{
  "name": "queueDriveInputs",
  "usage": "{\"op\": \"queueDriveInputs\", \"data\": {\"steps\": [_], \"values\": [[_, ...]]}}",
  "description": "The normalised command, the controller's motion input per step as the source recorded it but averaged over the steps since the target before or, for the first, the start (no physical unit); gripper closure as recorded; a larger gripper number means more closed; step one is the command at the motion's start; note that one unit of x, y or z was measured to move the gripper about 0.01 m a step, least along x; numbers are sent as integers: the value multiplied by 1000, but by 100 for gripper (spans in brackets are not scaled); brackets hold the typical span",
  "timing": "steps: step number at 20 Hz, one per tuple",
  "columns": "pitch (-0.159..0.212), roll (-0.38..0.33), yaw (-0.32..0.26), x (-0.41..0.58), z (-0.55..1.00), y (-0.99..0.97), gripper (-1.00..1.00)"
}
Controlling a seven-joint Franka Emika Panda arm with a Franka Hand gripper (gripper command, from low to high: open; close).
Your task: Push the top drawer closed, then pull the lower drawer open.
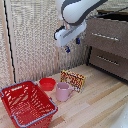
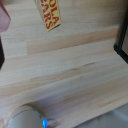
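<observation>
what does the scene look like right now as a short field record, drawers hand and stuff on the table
top drawer: sticking out a little, not shut
lower drawer: flush, closed
hand: in the air at the exterior view's left of the cabinet, holding nothing, fingers apart
table items: red basket, red bowl, pink mug, snack box

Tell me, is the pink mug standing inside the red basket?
No. In the exterior view the pink mug stands on the wooden table, outside the red basket and beside its rim.
</observation>
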Motion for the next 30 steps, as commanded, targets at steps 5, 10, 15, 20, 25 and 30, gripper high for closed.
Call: {"op": "queueDriveInputs", "data": {"steps": [5, 10, 15, 20, 25, 30], "values": [[0, -375, 97, 24, 44, -6, -100], [0, -375, 70, 114, 70, 0, -100], [0, -370, 58, 183, 114, 0, -100], [-10, -324, 67, 233, 260, 0, -100], [-2, -325, 64, 229, 262, 0, -100], [-9, -317, 41, 130, 275, -45, -100]]}}
